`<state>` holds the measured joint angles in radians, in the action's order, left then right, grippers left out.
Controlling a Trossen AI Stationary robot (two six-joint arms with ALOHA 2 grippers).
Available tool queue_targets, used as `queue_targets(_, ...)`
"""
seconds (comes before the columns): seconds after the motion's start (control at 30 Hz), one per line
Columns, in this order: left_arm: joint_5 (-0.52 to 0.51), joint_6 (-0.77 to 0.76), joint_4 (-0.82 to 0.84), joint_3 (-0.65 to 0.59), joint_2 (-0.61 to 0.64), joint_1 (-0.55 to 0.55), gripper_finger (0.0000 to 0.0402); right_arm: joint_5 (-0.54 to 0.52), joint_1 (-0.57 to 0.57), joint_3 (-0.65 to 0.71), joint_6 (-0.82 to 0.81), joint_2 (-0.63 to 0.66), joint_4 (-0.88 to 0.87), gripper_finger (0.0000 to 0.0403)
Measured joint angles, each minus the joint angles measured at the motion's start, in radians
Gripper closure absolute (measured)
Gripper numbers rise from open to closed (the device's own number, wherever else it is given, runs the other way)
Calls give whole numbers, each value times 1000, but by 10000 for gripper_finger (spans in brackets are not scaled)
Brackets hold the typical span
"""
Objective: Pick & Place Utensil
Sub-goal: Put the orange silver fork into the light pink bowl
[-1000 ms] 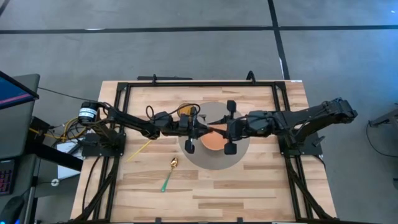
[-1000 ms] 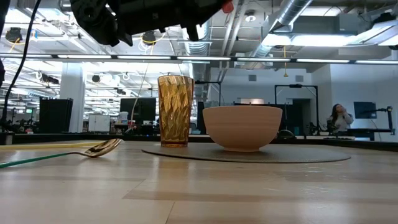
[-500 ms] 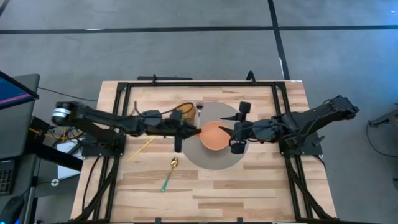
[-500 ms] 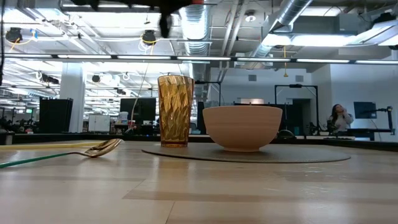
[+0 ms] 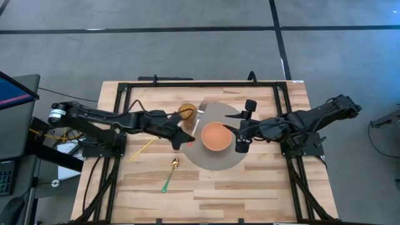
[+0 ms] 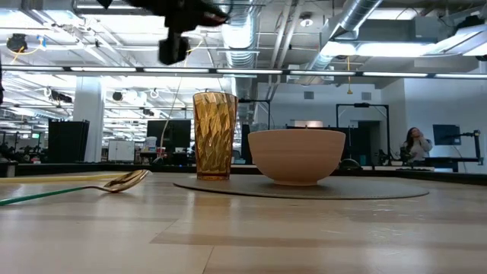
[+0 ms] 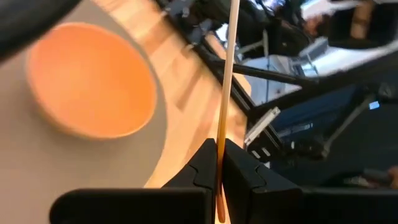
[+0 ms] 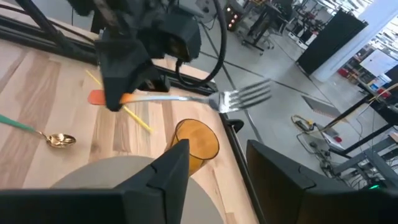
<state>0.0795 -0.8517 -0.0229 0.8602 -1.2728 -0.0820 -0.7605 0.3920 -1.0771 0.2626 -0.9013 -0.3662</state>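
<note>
My left gripper (image 5: 182, 136) is shut on a fork (image 8: 186, 98) with an orange handle and silver tines. It holds the fork in the air left of the orange bowl (image 5: 215, 135). The tines (image 5: 200, 112) are just right of the amber glass (image 5: 186, 112). The bowl stands on a round grey mat (image 5: 219, 161), the glass on the wood just off its edge. My right gripper (image 5: 245, 128) hangs open just right of the bowl with nothing between its fingers. A gold spoon with a green handle (image 5: 169, 175) lies flat on the table nearer the front edge. My left gripper pinches the fork's orange handle (image 8: 132, 98) between its two fingers (image 7: 239, 171), close to the handle's free end (image 8: 95, 98), which sticks out past them. The fingers come from the table's left, slanting a little down, and lie across the fork. The fork is lifted clear.
A thin yellow stick (image 5: 142, 149) lies on the wood left of the spoon. A black frame (image 5: 200, 83) runs along the far edge and both sides of the table. In the low view, the glass (image 6: 214, 135) and bowl (image 6: 297, 156) stand side by side.
The two grippers met over the bowl with the fork's handle between them. My left gripper has since carried the fork toward the table's left edge and rolled its wrist, so the tines swung to just right of the glass. My right gripper has drawn back toward the right edge without the fork.
</note>
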Motion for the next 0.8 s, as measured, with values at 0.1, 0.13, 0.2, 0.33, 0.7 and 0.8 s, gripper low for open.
queue_targets(0.1,-2,57,1,63,-51,-18,391,0,0,0,1,-1,-1,250)
queue_targets(0.13,-1,64,5,85,-68,-20,391,0,0,0,1,-1,-1,249)
queue_targets(0.2,17,69,27,132,-93,-22,391,0,1,0,0,-1,-1,248)
queue_targets(0.33,29,85,156,212,-145,-22,391,2,1,0,0,-1,-6,249)
queue_targets(0.7,290,-75,170,267,-214,50,391,142,25,0,172,-63,-108,265)
queue_targets(0.8,342,-162,173,267,-214,85,391,159,40,0,221,-97,-105,265)
